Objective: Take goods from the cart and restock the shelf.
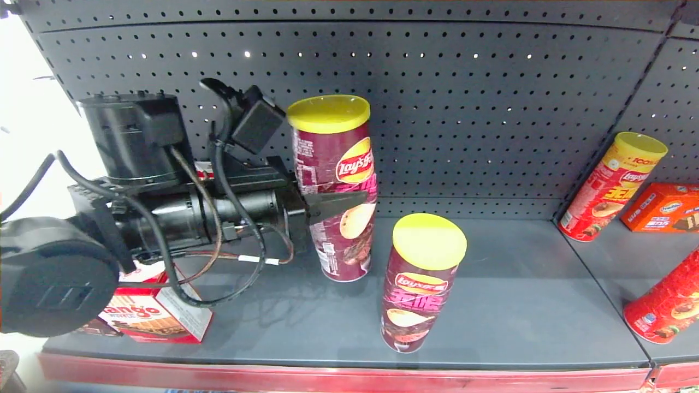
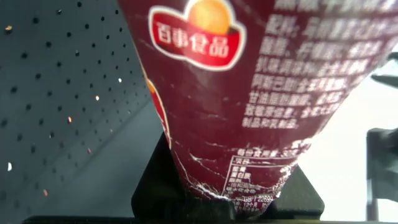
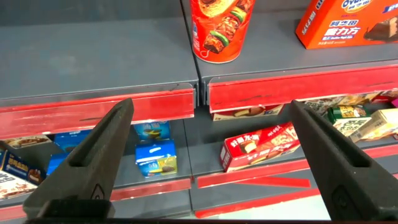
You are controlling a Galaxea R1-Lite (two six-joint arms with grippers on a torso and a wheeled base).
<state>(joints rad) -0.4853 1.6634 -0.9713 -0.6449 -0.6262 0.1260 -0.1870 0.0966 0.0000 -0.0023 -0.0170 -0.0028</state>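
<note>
Starting nearest you, the right tool (image 3: 211,104) hangs low before the shelf fronts with its fingers wide apart and nothing between them, so it is no hazard for now. On the shelf (image 1: 519,295), the closest goods are a snack box (image 1: 158,319) at the left front, lying under the left arm, and the front can (image 1: 420,284), a maroon crisp tube with a yellow lid standing upright close to the red lip (image 1: 327,376). Just behind it and to the left is the held can (image 1: 336,164), the same kind, with the left tool (image 1: 355,199) clamped across its middle. It leans slightly, and you cannot tell whether its base sits flat on the shelf or hangs just above it. That is your main risk: let go while it is tilted or unseated and it will likely topple, probably forward into the front can, which has little room before the lip and could go over the edge. Pulling the arm back carelessly could also drag its loose cables across the snack box or clip the front can. Farther right, well apart, a leaning red can (image 1: 611,185) and an orange box (image 1: 663,210) are out of harm's way, and the pegboard (image 1: 464,109) behind leaves room to push the held can deeper.
</note>
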